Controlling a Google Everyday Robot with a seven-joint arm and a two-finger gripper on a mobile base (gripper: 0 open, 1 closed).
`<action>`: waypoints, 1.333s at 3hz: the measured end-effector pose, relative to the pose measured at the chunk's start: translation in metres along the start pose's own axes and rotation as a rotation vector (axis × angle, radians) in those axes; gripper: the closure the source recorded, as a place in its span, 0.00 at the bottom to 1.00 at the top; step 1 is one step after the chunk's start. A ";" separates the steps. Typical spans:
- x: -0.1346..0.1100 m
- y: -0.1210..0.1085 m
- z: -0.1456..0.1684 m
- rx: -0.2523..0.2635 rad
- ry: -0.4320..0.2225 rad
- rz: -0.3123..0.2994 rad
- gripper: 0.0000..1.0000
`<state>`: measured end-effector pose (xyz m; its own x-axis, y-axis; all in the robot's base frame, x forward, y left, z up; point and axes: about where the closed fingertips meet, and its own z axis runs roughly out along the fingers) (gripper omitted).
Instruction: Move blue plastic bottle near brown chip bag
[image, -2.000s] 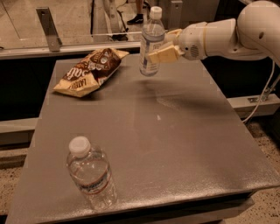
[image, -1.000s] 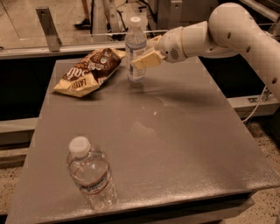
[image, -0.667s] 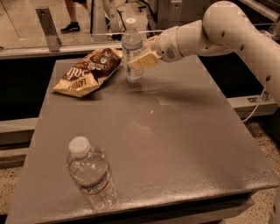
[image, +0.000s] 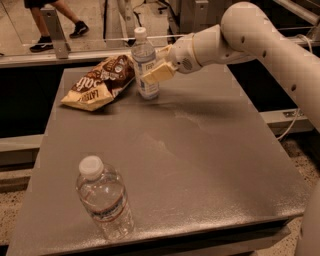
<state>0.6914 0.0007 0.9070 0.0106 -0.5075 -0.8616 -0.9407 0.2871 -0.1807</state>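
The blue plastic bottle stands upright at the far side of the grey table, white cap up and printed label facing the camera; its base is at the tabletop, though whether it fully rests there I cannot tell. The gripper is closed around the bottle's lower half; one cream-coloured finger lies slanted across the front of the label, the other is hidden behind the bottle. The white arm reaches in from the right, running from the right edge up to a raised elbow, then down to the wrist just right of the bottle.

The brown chip bag lies flat just to the left of the bottle, dark brown in the middle with tan-yellow edges and white lettering; its right edge is just beside the bottle, and whether the two touch I cannot tell.

A squatter clear water bottle with a white cap and a thin red-blue label band stands at the near left of the table, well apart from the bag and the gripper; the middle of the tabletop between them shows faint pale smears.

Beyond the far edge a person's legs in dark shoes show at the upper left; a pale cable hangs at the right of the table.
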 end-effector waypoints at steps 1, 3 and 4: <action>0.000 0.003 0.009 -0.016 -0.001 0.002 0.84; -0.004 0.008 0.022 -0.030 -0.022 0.019 0.38; -0.004 0.008 0.022 -0.030 -0.022 0.019 0.14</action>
<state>0.6915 0.0228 0.8990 0.0000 -0.4844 -0.8748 -0.9506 0.2716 -0.1503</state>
